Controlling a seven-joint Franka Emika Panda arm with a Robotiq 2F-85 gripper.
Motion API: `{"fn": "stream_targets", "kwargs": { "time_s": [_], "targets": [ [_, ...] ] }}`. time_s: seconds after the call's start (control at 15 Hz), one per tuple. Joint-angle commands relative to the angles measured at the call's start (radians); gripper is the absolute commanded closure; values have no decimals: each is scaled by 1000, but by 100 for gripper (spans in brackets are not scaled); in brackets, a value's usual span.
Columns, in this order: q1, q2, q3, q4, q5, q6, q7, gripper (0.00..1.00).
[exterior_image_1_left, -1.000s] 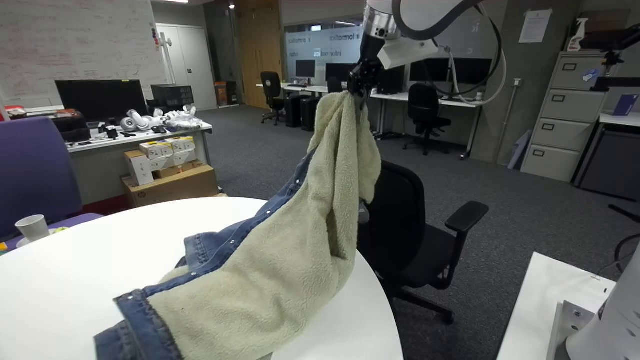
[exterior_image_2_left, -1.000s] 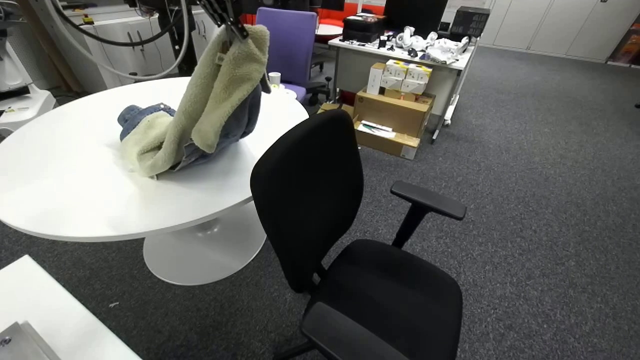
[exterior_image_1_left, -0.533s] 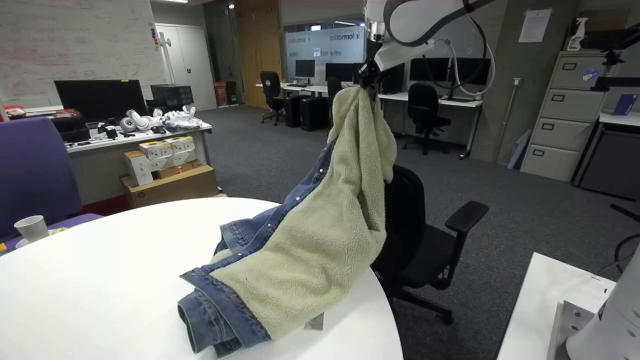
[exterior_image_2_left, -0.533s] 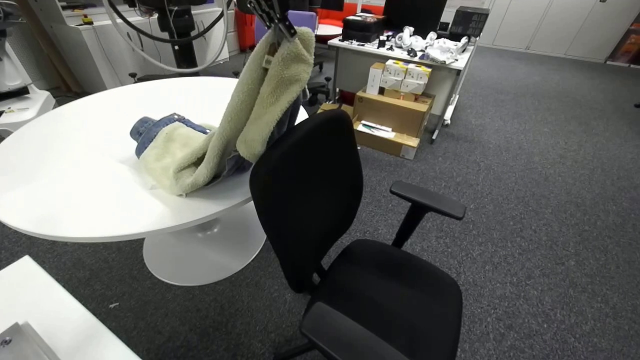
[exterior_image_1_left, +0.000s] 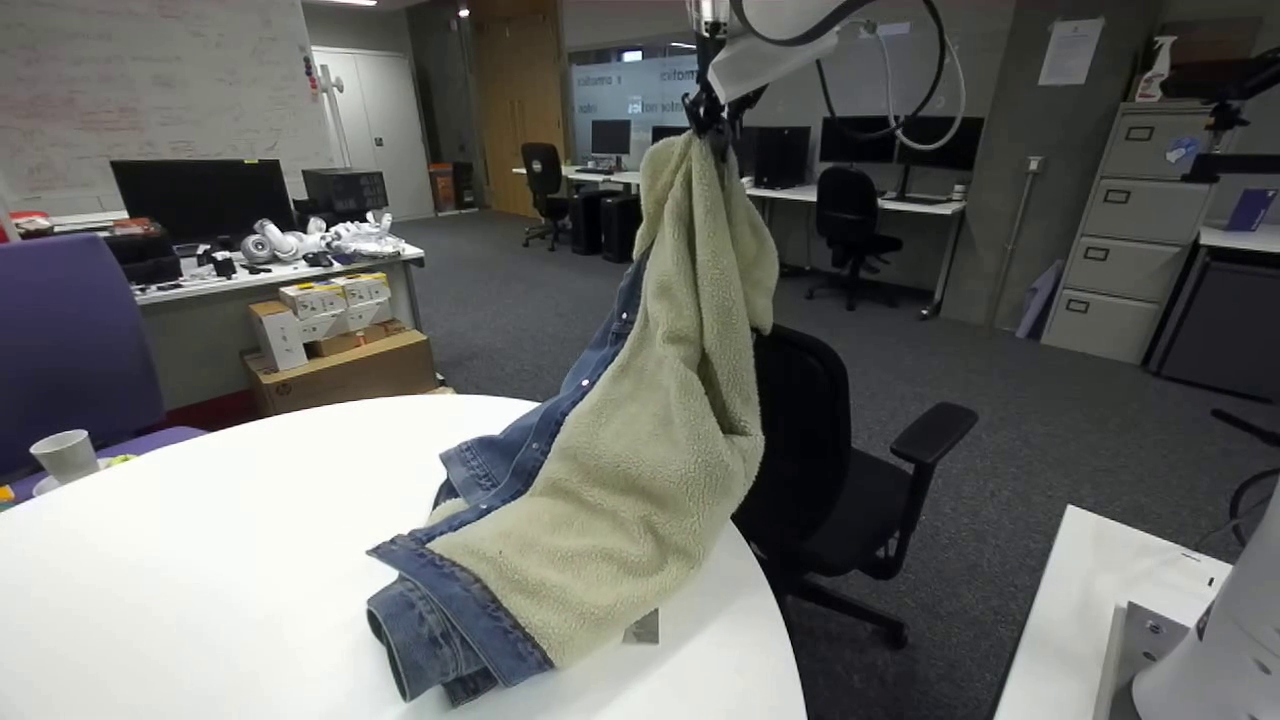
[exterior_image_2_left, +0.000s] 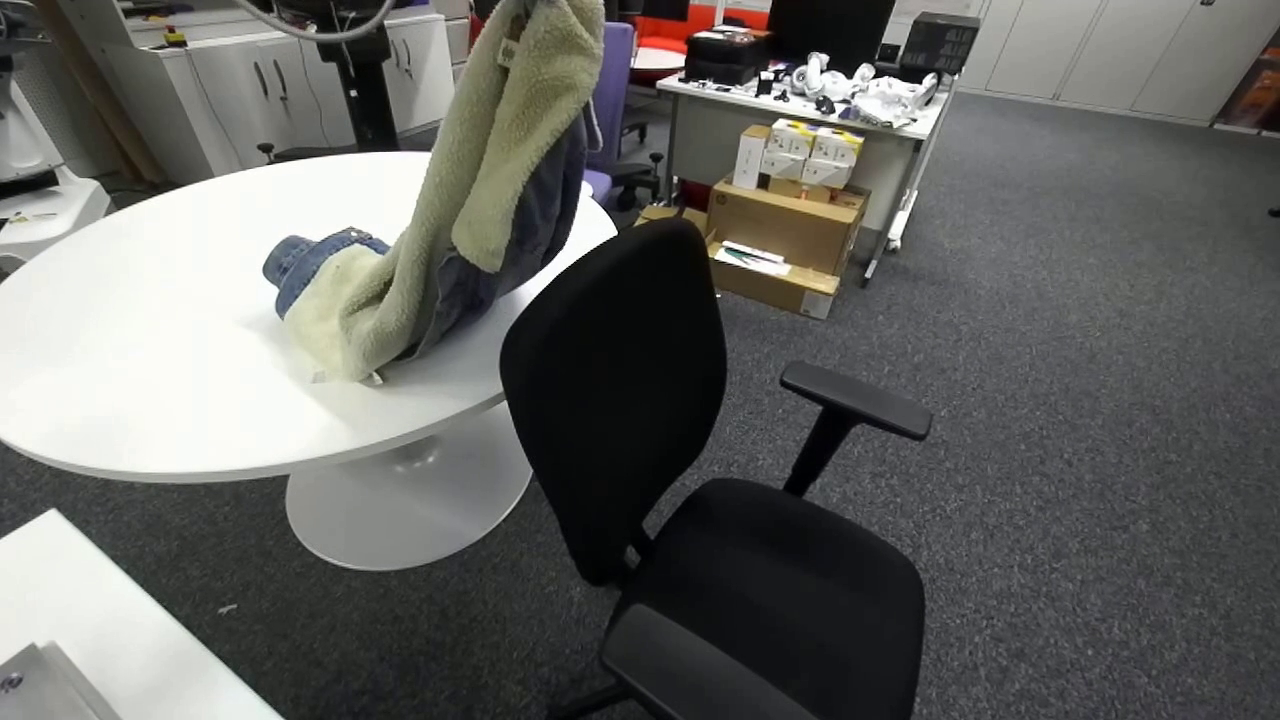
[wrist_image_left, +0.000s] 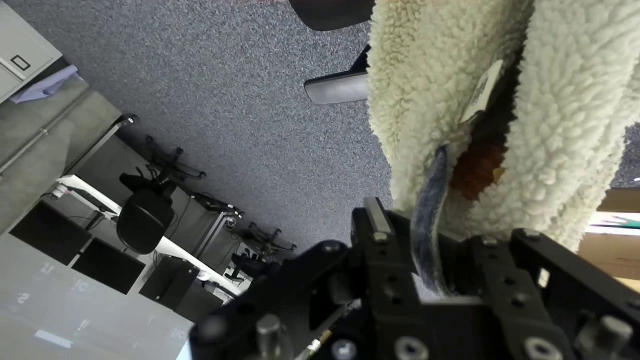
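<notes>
"Over the round white worktop (exterior_image_1_left: 220, 580), what does the robot arm (exterior_image_1_left: 770, 65) have hold of?"

"A denim jacket (exterior_image_1_left: 650, 440), with its pale fleece lining (exterior_image_1_left: 620, 500) showing outward. The jaws are clenched on its top end, and the cloth hangs from them in long folds."

"Is the whole jacket off the surface, then?"

"No, only the upper part is raised. It slopes down from there, silvery snaps (exterior_image_1_left: 585, 382) dotting the denim edge, and the denim hem (exterior_image_1_left: 465, 610) rests on the worktop. A small grey square (exterior_image_1_left: 643, 628) shows just beside it."

"How does the grip look up close?"

"In the wrist view the fleece is bunched at the jaws, a dark blue strip (wrist_image_left: 427, 220) pokes up between them, and a pale label (wrist_image_left: 482, 92) sits farther along in the folds."

"And around it?"

"A black office chair (exterior_image_2_left: 640, 400) stands by the worktop's edge, near the jacket, in both exterior views. At another side there's a purple chair (exterior_image_1_left: 70, 340) with a white cup (exterior_image_1_left: 65, 455) near it; whether the cup stands on the seat I can't tell. Beyond that, I see a monitor (exterior_image_1_left: 205, 200) and a cardboard box (exterior_image_1_left: 345, 378)."
</notes>
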Motion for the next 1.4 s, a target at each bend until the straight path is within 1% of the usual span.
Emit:
{"fn": "stream_targets", "kwargs": {
  "time_s": [0.0,0.33,0.53,0.87,1.0,1.33],
  "targets": [
    [23,10,-3,142,-52,-92,15,99],
    [-1,24,-41,228,-38,-131,1,99],
    [-24,41,-84,261,-32,-135,-5,99],
    [-82,90,-165,334,-4,-134,-18,99],
    [-110,115,-198,346,26,-119,-30,99],
    [-198,205,-291,372,147,-101,-63,99]
  ]
}}
